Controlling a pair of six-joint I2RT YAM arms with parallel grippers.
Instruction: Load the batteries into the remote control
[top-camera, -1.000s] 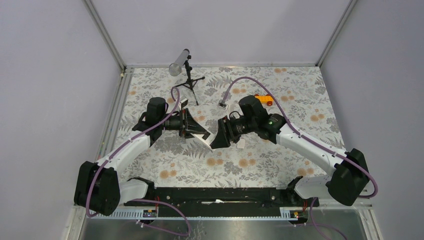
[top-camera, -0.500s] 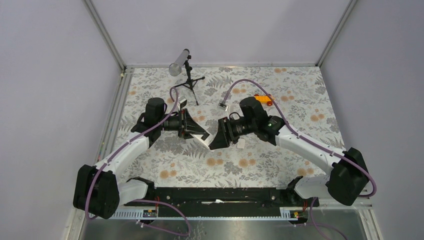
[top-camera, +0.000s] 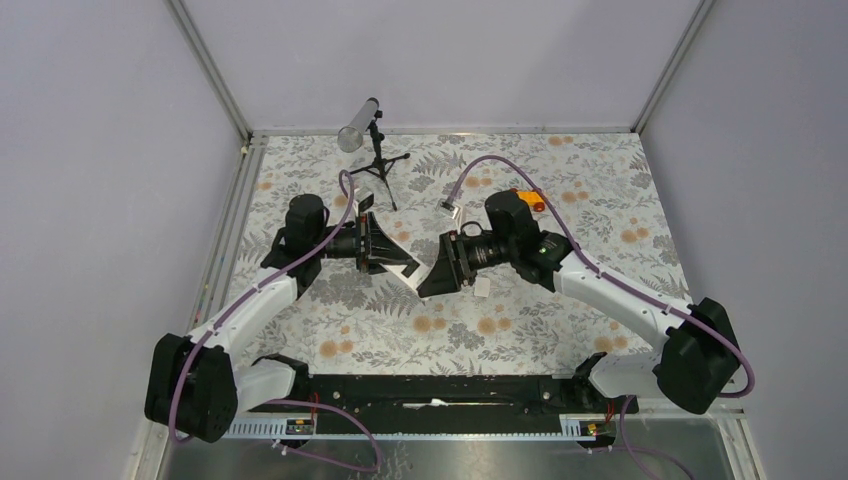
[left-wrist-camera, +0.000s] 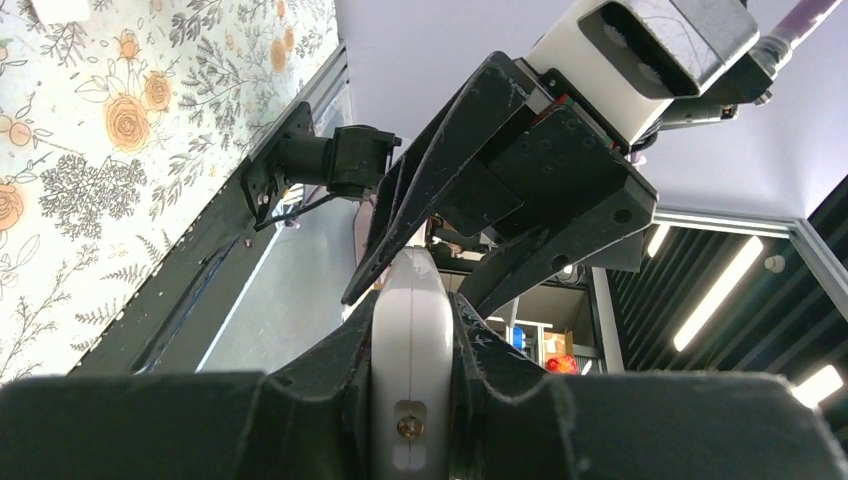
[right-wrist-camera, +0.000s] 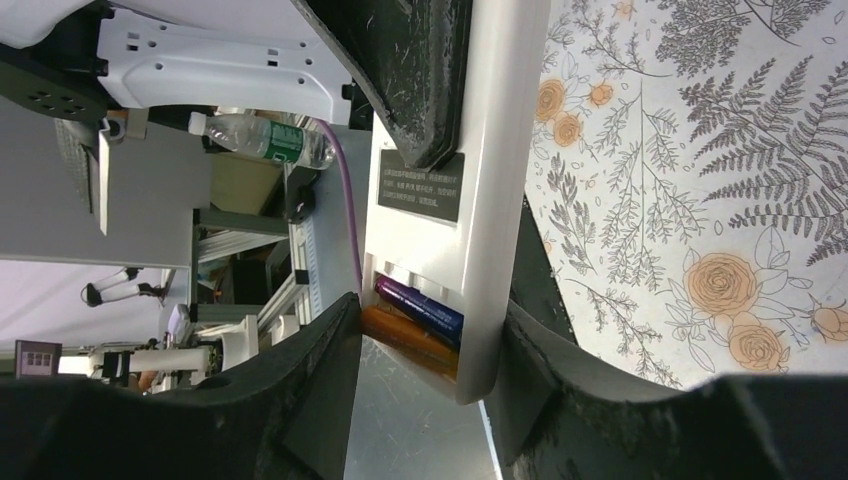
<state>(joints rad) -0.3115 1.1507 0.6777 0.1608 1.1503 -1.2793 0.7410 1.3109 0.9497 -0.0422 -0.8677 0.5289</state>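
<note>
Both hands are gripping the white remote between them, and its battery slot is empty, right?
Not empty. The right wrist view shows a purple battery and an orange battery lying in the open slot of the remote. The rest holds: the left hand and the right hand both grip it between them.

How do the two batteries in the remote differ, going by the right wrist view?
Colour: the purple battery is dark blue-purple, while the orange battery is plain orange.
Place: the purple battery sits nearer the label on the remote. The orange battery sits nearer the remote's end.
View: the purple battery shows more fully than the orange battery.
Both lie side by side, parallel, in the open compartment.
</note>
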